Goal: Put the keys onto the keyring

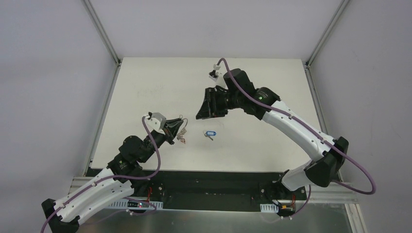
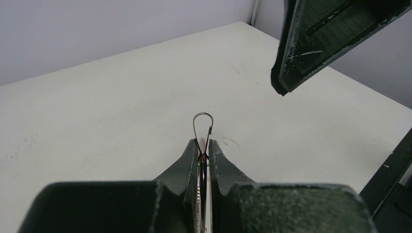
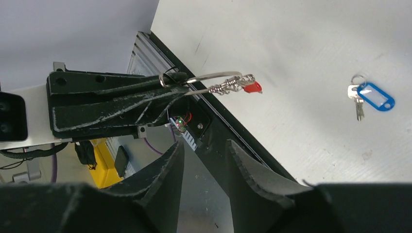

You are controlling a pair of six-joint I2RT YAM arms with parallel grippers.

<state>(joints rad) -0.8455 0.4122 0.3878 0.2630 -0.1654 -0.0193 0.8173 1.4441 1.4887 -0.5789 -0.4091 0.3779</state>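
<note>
L gripper [image 2: 202, 147] clamped on the keyring [image 3: 214, 76], held up w/ red charm [image 3: 252, 88] dangling off it, R gripper [image 3: 204, 145] apart & empty, blue key [image 3: 375, 96] flat on the table [image 3: 291, 43]: light, thin, prob slippy, so I'd pinch its plastic tag.

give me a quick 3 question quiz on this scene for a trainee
1. Fill in: the right gripper is ___ (open or shut).
2. What grips the keyring? A the left gripper; B the right gripper; C nothing.
3. True or false: the blue-tagged key already hangs on the keyring.
Key: 1 open; 2 A; 3 false.
</note>
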